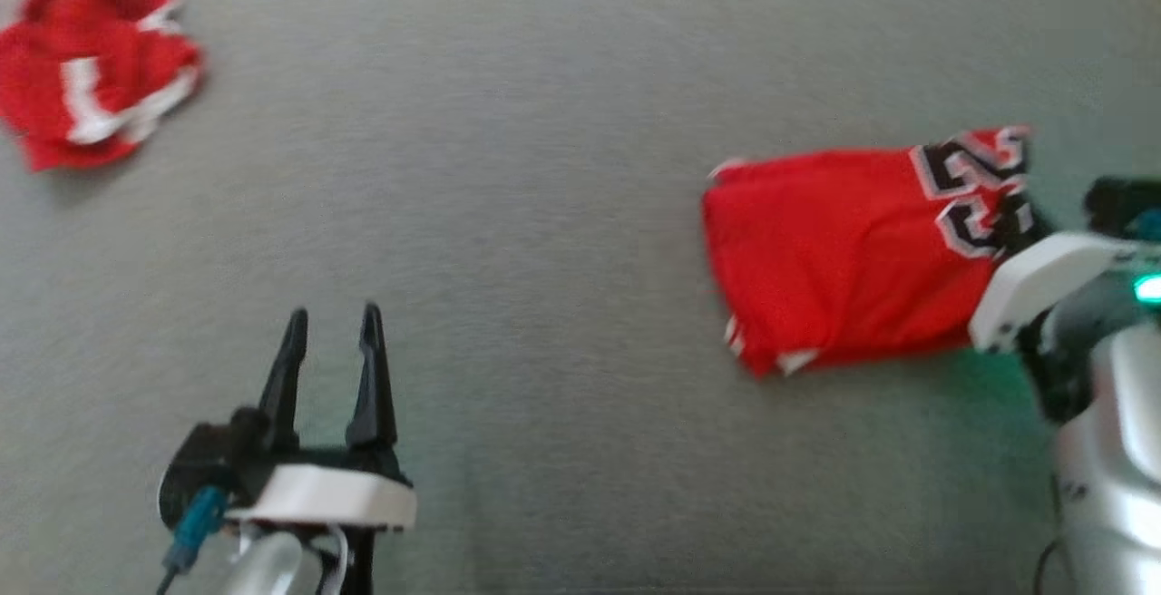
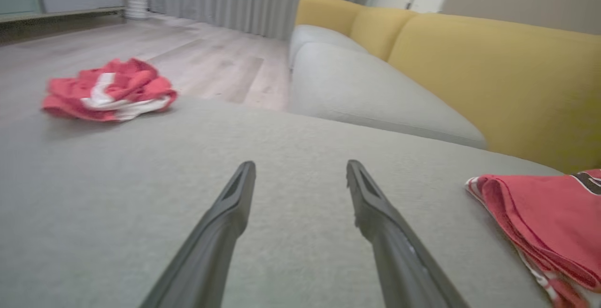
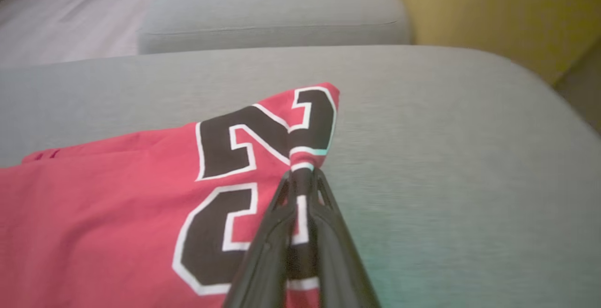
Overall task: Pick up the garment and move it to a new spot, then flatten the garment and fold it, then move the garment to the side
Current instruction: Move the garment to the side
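Crosswise lies the garment — numerals pinched by right hand.

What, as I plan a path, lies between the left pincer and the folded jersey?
The stretch is bare grey cushion, as the head view shows.

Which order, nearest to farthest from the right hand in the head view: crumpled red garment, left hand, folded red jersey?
1. Folded red jersey, right side, gripped by the right hand.
2. Left hand, lower left.
3. Crumpled red garment, far upper left.
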Available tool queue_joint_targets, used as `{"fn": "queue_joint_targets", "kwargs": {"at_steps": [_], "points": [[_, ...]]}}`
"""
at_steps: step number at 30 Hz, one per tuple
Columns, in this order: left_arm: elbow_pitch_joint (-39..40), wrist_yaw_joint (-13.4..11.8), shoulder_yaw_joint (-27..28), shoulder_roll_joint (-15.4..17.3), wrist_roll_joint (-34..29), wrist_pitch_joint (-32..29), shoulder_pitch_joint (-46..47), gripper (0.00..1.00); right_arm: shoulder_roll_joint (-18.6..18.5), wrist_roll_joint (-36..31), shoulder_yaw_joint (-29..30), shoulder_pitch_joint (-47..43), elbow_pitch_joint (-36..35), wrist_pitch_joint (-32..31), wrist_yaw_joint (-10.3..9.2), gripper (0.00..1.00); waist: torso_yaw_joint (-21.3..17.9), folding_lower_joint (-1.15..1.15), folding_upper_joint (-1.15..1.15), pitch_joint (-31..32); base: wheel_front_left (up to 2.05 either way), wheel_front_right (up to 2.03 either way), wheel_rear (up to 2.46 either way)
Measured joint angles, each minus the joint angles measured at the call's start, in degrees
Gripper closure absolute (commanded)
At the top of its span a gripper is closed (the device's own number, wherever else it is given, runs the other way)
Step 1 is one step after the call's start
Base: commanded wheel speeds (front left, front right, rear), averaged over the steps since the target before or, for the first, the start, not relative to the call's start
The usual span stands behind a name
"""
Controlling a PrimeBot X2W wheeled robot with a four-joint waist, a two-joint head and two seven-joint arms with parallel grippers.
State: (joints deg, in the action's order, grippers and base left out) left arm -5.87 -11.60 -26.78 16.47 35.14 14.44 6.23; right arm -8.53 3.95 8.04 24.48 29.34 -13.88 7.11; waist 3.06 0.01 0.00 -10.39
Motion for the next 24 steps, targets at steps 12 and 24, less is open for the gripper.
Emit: {"fn": "queue_joint_targets", "kwargs": {"at_steps": [12, 24], "points": [[0.7, 0.5, -1.1, 0.5, -1.9, -1.9, 5.6, 0.00, -1.4, 0.1, 1.3, 3.7, -1.0, 1.4, 0.00, 1.00, -14.6, 0.00, 0.00, -4.6, 0.00, 0.00, 0.00], [0.8, 0.4, -1.5, 0.8, -1.9, -2.6, 5.7, 0.00, -1.4, -1.9, -1.4, 7.5, 0.7, 3.8, 0.00, 1.00, -14.7, -0.01, 0.00, -5.7, 0.00, 0.00, 0.00]]}}
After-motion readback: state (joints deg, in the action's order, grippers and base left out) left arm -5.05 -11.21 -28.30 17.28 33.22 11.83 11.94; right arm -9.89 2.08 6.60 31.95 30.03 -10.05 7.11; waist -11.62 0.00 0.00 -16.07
